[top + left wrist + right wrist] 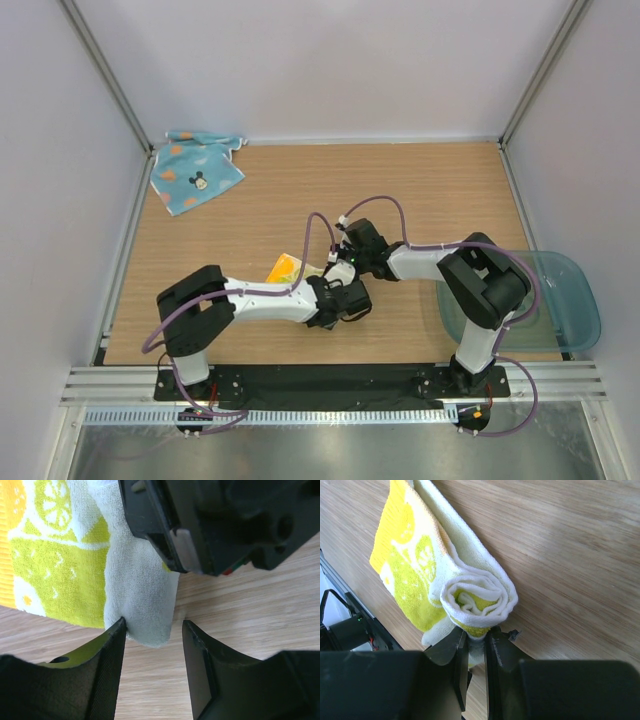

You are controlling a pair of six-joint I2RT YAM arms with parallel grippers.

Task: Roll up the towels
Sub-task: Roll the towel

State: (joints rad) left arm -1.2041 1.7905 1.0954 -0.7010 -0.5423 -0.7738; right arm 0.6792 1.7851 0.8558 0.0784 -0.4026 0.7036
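Note:
The yellow towel [420,575] with green print lies mid-table, partly rolled, its spiral end [477,597] facing the right wrist camera. My right gripper [476,632] is shut on the lower edge of that roll. In the left wrist view my left gripper [154,625] stands open just below the towel's [60,560] pale corner flap, which touches the left fingertip [119,630]; the flap's end sits between the fingertips. From above, both grippers [345,295] [340,262] meet at the yellow towel [283,267]. The light blue towel [195,172] lies spread at the far left corner.
A clear bluish plastic tub [575,305] sits at the right table edge beside the right arm's base. White walls and metal posts [105,75] enclose the wooden table [420,190]. A black mounting plate [330,380] runs along the near edge.

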